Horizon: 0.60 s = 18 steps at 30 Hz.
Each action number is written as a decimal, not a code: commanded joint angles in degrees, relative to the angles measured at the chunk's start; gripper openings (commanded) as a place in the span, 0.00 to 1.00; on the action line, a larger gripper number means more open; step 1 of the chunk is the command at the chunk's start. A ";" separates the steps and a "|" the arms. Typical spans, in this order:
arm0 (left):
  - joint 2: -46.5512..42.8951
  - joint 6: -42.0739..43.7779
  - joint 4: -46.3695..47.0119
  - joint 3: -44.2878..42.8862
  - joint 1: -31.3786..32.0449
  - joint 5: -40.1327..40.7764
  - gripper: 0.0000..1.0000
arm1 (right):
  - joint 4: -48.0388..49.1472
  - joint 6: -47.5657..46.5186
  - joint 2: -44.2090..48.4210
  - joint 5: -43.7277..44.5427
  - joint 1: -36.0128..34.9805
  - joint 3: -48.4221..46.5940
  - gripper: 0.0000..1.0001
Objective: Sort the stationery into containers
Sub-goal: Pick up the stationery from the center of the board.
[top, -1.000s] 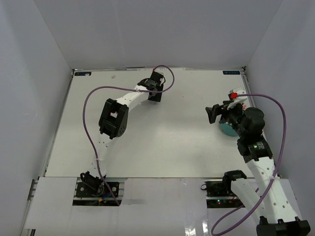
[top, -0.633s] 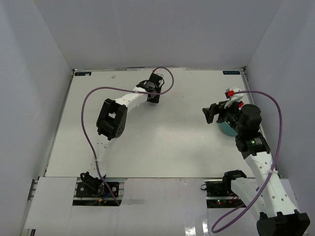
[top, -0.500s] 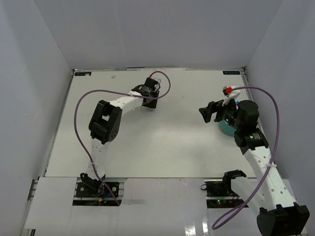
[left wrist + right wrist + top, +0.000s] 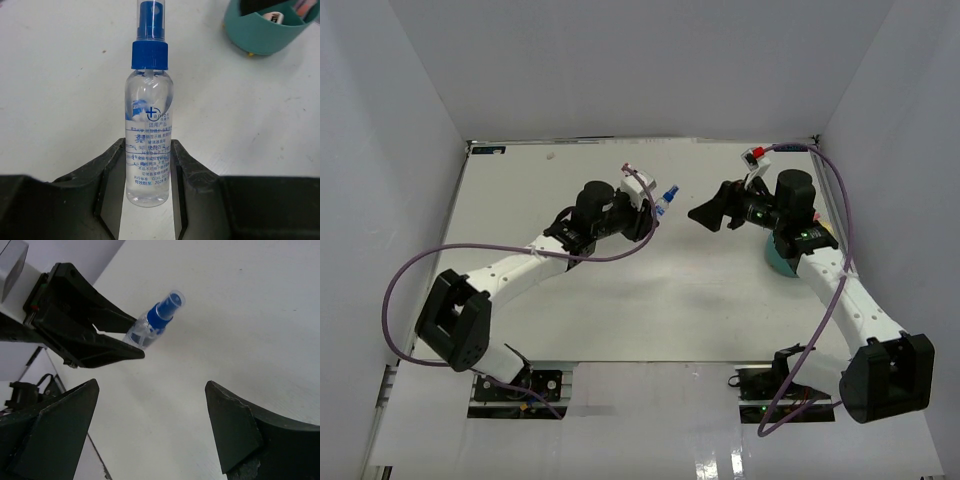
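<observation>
My left gripper (image 4: 648, 214) is shut on the small clear bottle with a blue cap (image 4: 667, 197), held off the table near its middle, cap pointing right. In the left wrist view the fingers (image 4: 112, 170) clamp the bottle's (image 4: 148, 125) lower body. My right gripper (image 4: 703, 214) is open and empty, just right of the cap and facing it. In the right wrist view the bottle (image 4: 155, 322) sits ahead of the wide-apart jaws (image 4: 151, 385). The teal organiser bowl (image 4: 781, 260) stands at the right, partly hidden under my right arm. It also shows in the left wrist view (image 4: 260, 35).
White walls enclose the table on three sides. Purple cables loop from both arms. A pale item (image 4: 275, 17) shows inside the bowl. No pens, tape ring or eraser can be made out on the table.
My left arm has swung from the table's back toward the middle with the bottle in its grip. My right gripper has moved left, away from the bowl, toward the bottle.
</observation>
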State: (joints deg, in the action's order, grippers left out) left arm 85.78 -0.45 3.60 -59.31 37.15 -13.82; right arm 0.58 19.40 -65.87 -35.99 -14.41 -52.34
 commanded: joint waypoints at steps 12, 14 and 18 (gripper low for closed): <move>-8.26 7.39 8.97 4.55 4.51 -6.65 0.34 | 12.34 8.99 -6.38 -6.73 -6.41 -5.23 0.95; -8.52 7.48 9.06 4.73 4.78 -6.74 0.34 | 12.34 8.90 -6.73 -6.64 -6.59 -5.23 0.89; -8.96 7.39 9.76 4.99 5.13 -6.92 0.34 | 12.78 8.64 -7.08 -5.94 -6.85 -4.88 0.77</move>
State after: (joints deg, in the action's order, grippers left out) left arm 80.07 6.28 10.55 -54.68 41.78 -19.03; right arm 10.22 27.79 -72.49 -41.34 -20.86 -55.07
